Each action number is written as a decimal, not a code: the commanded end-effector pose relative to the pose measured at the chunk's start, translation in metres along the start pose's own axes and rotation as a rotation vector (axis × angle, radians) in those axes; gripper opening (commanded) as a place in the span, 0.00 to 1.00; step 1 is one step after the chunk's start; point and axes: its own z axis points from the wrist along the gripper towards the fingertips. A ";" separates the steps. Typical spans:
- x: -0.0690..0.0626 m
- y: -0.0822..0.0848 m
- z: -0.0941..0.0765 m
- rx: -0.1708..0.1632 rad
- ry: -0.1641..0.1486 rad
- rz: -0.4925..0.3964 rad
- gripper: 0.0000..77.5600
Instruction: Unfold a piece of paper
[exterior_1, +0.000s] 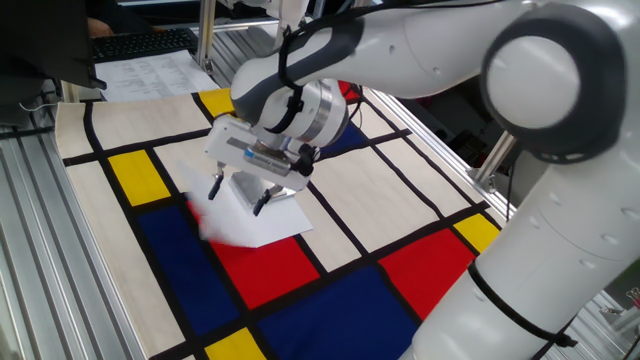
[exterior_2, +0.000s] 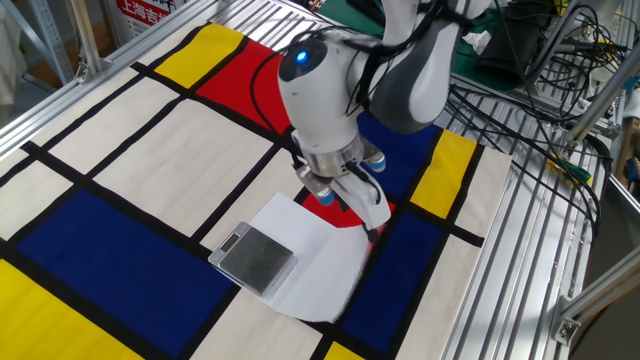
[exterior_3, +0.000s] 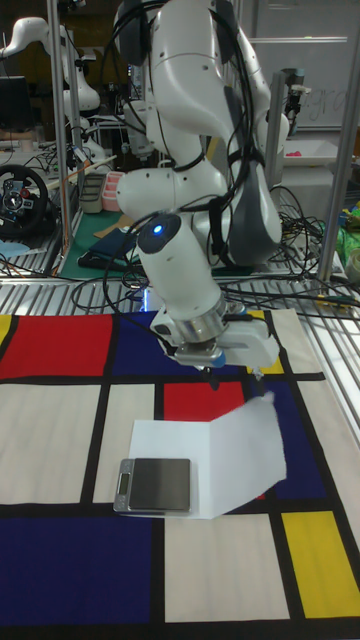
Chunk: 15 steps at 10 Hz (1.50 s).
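Here the piece of paper (exterior_3: 215, 452) lies under the end effector (exterior_3: 232, 374).

Arm bent low over table, wrist angled down, claw (exterior_1: 238, 197) fingers spread apart

Only real obstacle near my pincer (exterior_2: 352, 203) is that little scale (exterior_2: 254, 256) sitting on the paper (exterior_2: 318, 262); the checkered cloth (exterior_2: 120, 160) all around lies flat and open.
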 end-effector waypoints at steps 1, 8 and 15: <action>0.007 0.008 -0.016 0.022 -0.010 0.011 1.00; -0.004 0.002 0.000 0.103 -0.049 -0.061 1.00; -0.004 0.002 0.000 0.188 -0.085 -0.109 0.01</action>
